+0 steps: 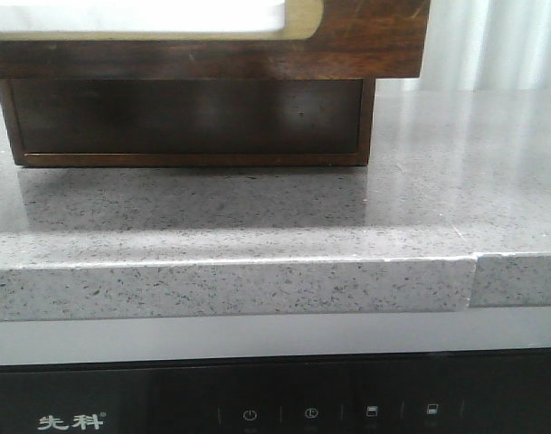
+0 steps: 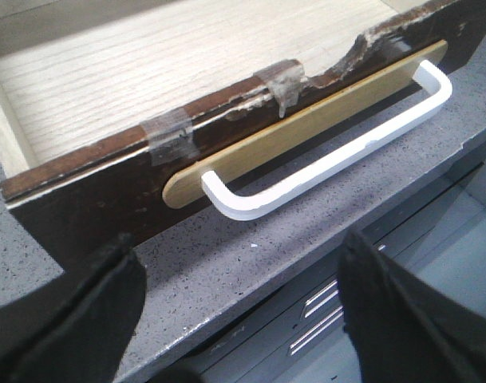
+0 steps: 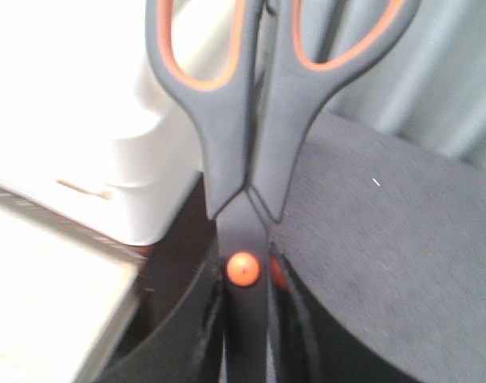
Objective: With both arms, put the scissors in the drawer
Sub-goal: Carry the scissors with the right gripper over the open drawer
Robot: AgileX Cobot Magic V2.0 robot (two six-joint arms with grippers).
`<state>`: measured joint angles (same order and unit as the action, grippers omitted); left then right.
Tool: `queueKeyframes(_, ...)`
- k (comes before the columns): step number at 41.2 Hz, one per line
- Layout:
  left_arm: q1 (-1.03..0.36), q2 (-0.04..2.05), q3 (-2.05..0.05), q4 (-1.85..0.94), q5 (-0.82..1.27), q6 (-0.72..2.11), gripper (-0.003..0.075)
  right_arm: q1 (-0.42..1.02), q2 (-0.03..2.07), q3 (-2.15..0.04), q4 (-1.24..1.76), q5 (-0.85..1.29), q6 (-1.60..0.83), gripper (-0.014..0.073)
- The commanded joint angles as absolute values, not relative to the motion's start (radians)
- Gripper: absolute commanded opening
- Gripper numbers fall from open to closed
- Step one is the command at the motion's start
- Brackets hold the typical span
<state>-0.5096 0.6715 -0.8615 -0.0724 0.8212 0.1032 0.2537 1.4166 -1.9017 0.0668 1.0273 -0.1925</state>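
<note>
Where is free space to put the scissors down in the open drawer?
The drawer floor, pale wood between its side wall and taped front edge, lies bare. The white handle crowds the front. The right gripper holds the scissors.

Setting: domestic kitchen. Indicators: speckled grey stone counter (image 1: 257, 217); built-in black appliance control panel (image 1: 311, 411) with power and timer icons below the counter edge; metal-handled cabinet drawers (image 2: 322, 311) under the counter.
</note>
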Motion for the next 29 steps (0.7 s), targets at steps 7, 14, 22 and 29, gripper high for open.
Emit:
queueKeyframes(7, -0.516, 0.670, -0.896, -0.079, 0.748, 0.093, 0.0491, 0.422, 1.384, -1.935, 0.177, 0.931, -0.419, 0.0069)
queueKeyframes(14, -0.516, 0.670, -0.896, -0.079, 0.748, 0.093, 0.0491, 0.523, 1.417, -1.935, 0.235, 0.930, -0.588, 0.0069)
queueKeyframes(22, -0.516, 0.670, -0.896, -0.079, 0.748, 0.093, 0.0491, 0.602, 1.484, -1.935, 0.243, 0.942, -0.708, 0.0069)
queueKeyframes(29, -0.516, 0.670, -0.896, -0.079, 0.748, 0.093, 0.0491, 0.634, 1.557, -1.935, 0.242, 0.966, -0.784, 0.0069)
